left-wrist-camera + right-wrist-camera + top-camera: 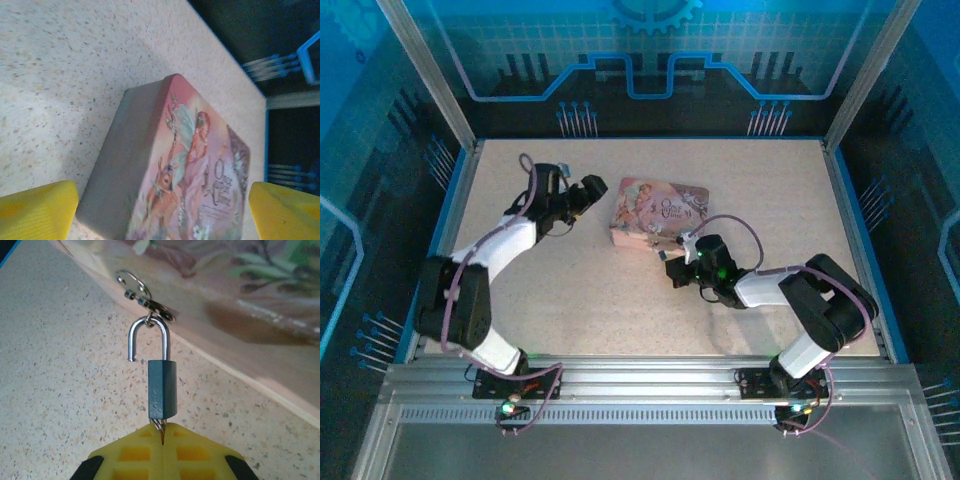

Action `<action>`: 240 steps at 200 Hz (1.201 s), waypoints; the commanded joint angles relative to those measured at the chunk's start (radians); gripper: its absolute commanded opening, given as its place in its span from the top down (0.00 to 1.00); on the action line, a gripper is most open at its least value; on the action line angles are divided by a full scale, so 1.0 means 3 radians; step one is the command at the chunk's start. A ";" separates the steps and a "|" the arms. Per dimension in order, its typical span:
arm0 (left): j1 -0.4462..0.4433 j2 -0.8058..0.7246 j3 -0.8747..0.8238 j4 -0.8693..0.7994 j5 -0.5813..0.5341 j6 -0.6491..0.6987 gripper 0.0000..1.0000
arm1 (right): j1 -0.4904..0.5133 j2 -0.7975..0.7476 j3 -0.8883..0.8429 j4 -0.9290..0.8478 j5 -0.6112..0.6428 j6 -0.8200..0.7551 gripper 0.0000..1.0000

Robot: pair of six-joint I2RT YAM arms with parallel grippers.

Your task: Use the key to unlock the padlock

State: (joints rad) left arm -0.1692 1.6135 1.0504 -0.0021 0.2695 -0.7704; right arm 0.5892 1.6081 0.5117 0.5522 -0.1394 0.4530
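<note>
Padlock (pixel 162 390) points shackle-first at tin (pixel 240 300); right pincer (pixel 162 440) pinches key (pixel 158 426), left pincer (pixel 162 210) agape

My left arm (pixel 505 245) and right arm (pixel 760 290) are white shells between black joints, each trailing a looped purple cable (pixel 530 185). My left claw's fingers (pixel 37 210) are ribbed yellow plastic, my right claw (pixel 162 432) yellow with moulded square pockets, a green light (pixel 720 270) on its wrist.

Overhead view, close wrist views, shared tin (pixel 658 212)
</note>
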 commanded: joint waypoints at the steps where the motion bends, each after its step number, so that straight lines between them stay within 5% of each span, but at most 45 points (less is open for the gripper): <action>1: 0.0001 0.0358 0.0343 -0.0338 0.0310 0.0409 0.10 | -0.0052 0.0098 0.0016 -0.0265 -0.0114 0.0131 1.00; 61: -0.0048 0.1185 0.1185 -0.0504 0.0463 0.0532 0.09 | -0.0063 0.0136 0.0058 -0.0315 -0.0103 0.0122 1.00; 136: -0.0173 0.1498 0.1334 -0.0432 0.0538 0.0487 0.18 | -0.0062 0.0152 0.0083 -0.0375 -0.0154 0.0121 1.00; 240: -0.0045 0.1026 0.0375 -0.0241 0.0024 0.0512 0.33 | -0.0073 0.0146 0.0039 -0.0567 -0.0323 0.0085 1.00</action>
State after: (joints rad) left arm -0.2024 1.9625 1.2522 -0.0196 0.3683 -0.6468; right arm 0.5812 1.6329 0.5312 0.4675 -0.1947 0.4751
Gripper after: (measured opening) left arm 0.677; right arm 0.045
